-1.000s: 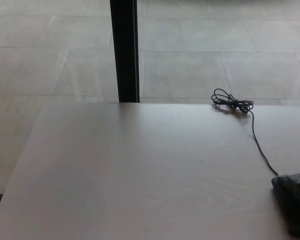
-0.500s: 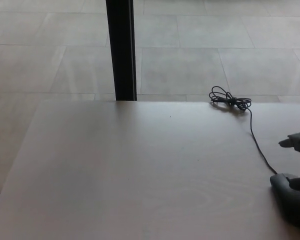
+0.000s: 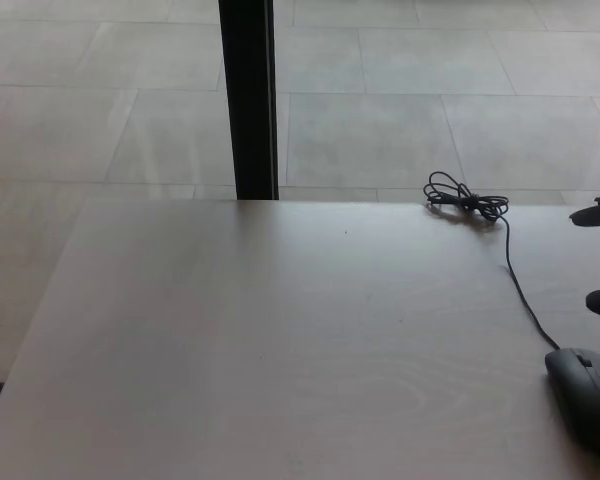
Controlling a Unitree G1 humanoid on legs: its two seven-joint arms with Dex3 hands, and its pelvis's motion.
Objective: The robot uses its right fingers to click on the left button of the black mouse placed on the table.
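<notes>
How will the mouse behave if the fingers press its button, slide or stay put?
The mouse looks small and light on a smooth table, so an off-vertical press may slide it. Its thin cable lies slack, with a bundle at the far end, so probably little restraint.

Pale wood-grain table (image 3: pixel 280 340) fills the lower frame, its far edge running across mid-picture. Black mouse (image 3: pixel 586 392) lies on it at the lower right, near the right picture edge. Its thin black cable (image 3: pixel 520 290) runs up across the tabletop to a bundled coil (image 3: pixel 464 201) near the far edge.
</notes>
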